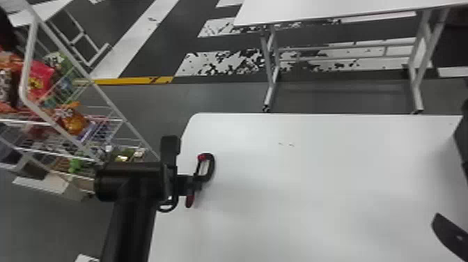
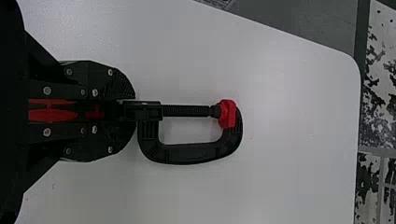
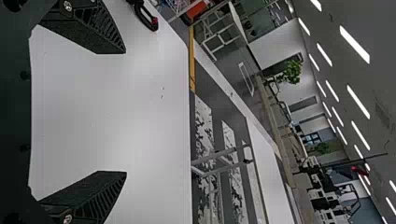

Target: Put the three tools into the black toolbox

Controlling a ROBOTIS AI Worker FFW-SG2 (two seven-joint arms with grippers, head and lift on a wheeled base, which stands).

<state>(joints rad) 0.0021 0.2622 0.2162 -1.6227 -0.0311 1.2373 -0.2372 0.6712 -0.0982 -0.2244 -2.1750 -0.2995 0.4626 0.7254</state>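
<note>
Left wrist view: textured jaws grip a ribbed, C-shaped clamp (image 2: 189, 154).

The left arm (image 1: 130, 223) comes in from the bottom edge, its gripper (image 1: 186, 185) closed. The right gripper (image 1: 451, 230) has its fingers wide apart.

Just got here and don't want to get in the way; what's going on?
The robot's left hand has a black clamp with red parts gripped between its fingers, at the left side of the white table. The right hand is open and empty, at the table's right. The clamp isn't in a toolbox yet.
</note>
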